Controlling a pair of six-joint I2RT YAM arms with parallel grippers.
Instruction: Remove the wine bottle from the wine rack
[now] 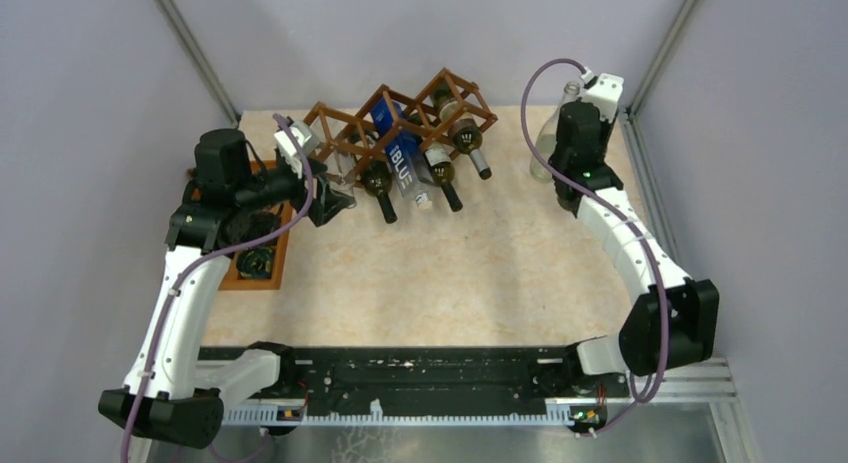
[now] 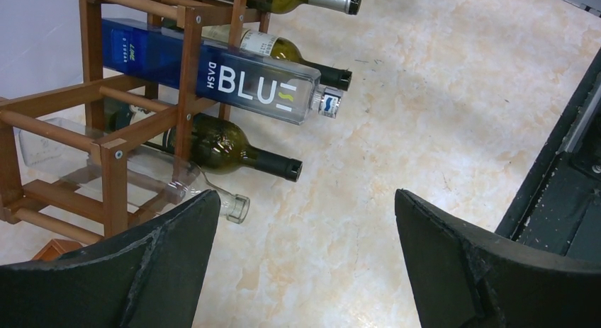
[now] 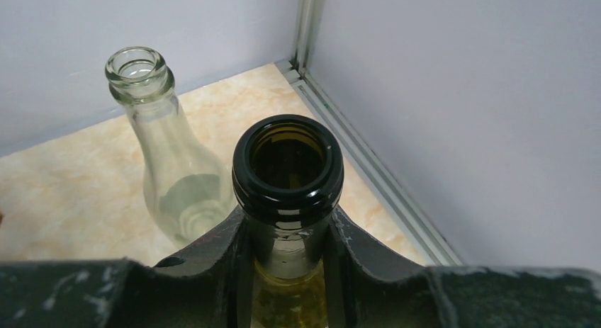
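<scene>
The reddish-brown wine rack (image 1: 352, 123) stands at the back middle with several bottles lying in its cells, necks toward me. In the left wrist view the rack (image 2: 113, 165) holds a blue "DASH BLUE" bottle (image 2: 241, 83), a dark green bottle (image 2: 227, 147) and a clear bottle (image 2: 230, 204). My left gripper (image 1: 328, 198) is open and empty (image 2: 305, 200) just in front of the rack's left end, its left finger (image 2: 163, 264) close beside the clear bottle's mouth. My right gripper (image 1: 578, 123) is at the back right, shut (image 3: 288, 222) on the neck of an upright dark green wine bottle (image 3: 288, 165).
An empty clear glass bottle (image 3: 163, 172) stands upright right beside the held bottle, near the back right corner; it also shows in the top view (image 1: 546, 143). An orange-brown tray (image 1: 262, 268) lies under the left arm. Grey walls and a metal rail (image 3: 368, 165) border the table.
</scene>
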